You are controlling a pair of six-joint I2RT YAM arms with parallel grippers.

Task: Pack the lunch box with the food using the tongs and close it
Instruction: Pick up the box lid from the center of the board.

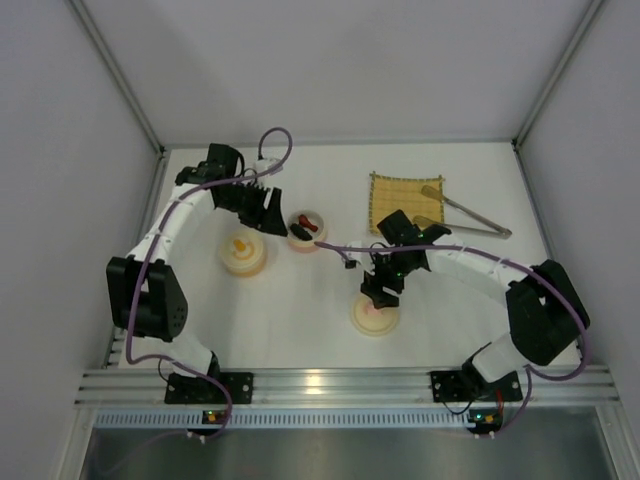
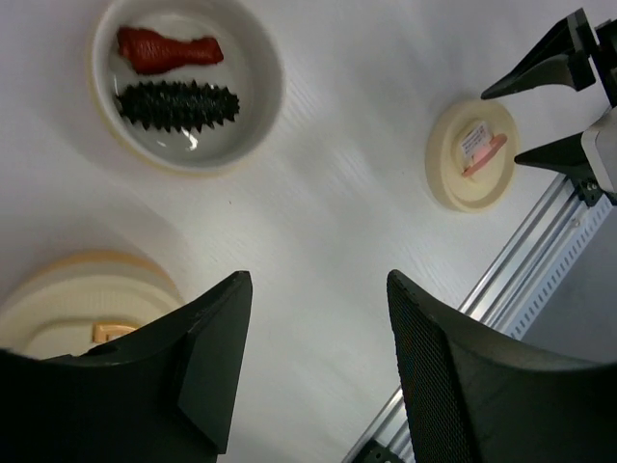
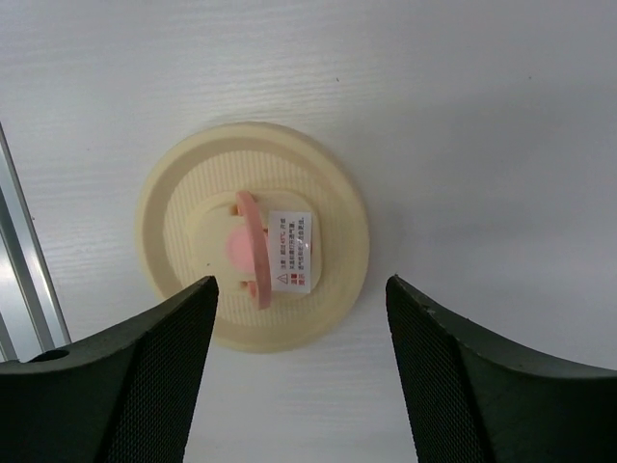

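Currently the left end effector (image 2: 318, 289) hangs open and empty above the tabletop (image 2: 337, 174). An orange-marked lid (image 2: 77, 289) sits just beside it. Beyond is the bowl (image 2: 253, 87), holding the red-brown piece (image 2: 169, 50) and the black piece (image 2: 174, 104). The right end effector (image 3: 301, 289), also open and empty, hovers over a pink-handled lid (image 3: 183, 212). The tongs (image 1: 475, 217) lie far right by a yellow mat (image 1: 400, 195).

Setting: robot lab test cell. White worktop (image 1: 300, 320) boxed in by plain pale panels (image 1: 330, 60) on three sides. Extruded aluminium rail (image 1: 330, 383) at near edge carries left arm (image 1: 160, 240) and right arm (image 1: 470, 262), purple cables (image 1: 283, 140) exposed.
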